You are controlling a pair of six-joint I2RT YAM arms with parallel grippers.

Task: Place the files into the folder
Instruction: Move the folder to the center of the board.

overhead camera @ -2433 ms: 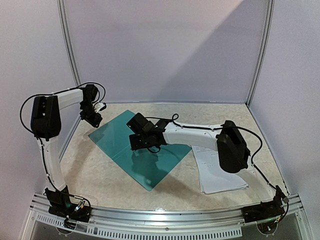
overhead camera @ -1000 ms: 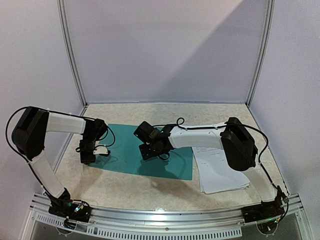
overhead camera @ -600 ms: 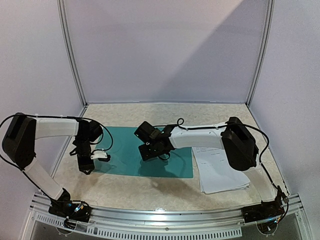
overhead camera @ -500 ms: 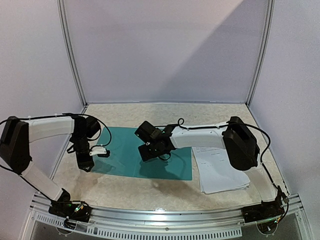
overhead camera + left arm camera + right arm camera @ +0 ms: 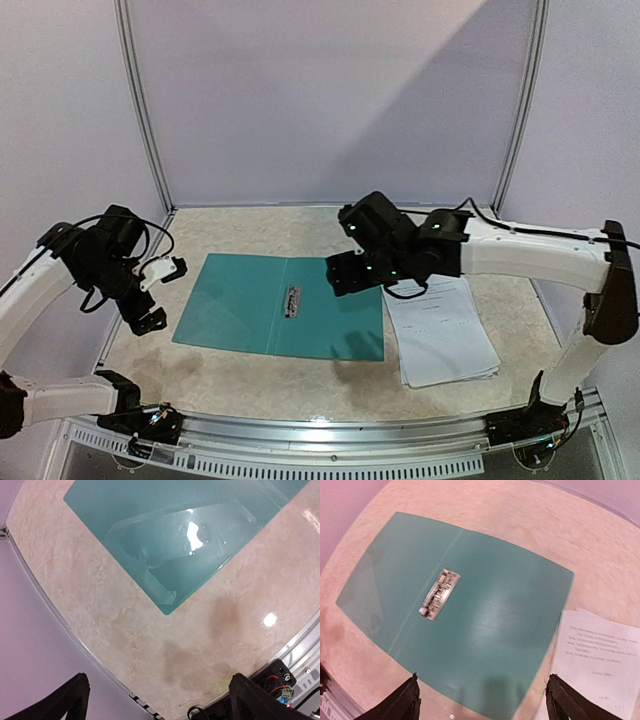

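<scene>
The left hand [image 5: 158,680] is hovering spread and empty beside the open folder [image 5: 280,320] lying flat on the worktop [image 5: 300,385]; the right hand [image 5: 482,682] is hanging spread above it. The files [image 5: 440,330] are sitting just right of the folder, looking thin, floppy and prone to sliding, so pinching the whole stack at one edge seems wisest

Item one: folder [image 5: 240,312], teal-green, thin and glossy. It lies opened flat on the table [image 5: 300,225], inner faces up and both covers spread left and right of a straight centre crease. A small silver clip [image 5: 292,301] sits on the right cover just beside the crease, parallel to it.

Item two: files [image 5: 440,335], a loose stack of white sheets printed in black (text too small to read). They lie flat just beside the folder's right edge, their near edges slightly fanned. No sheet is on the folder.
</scene>
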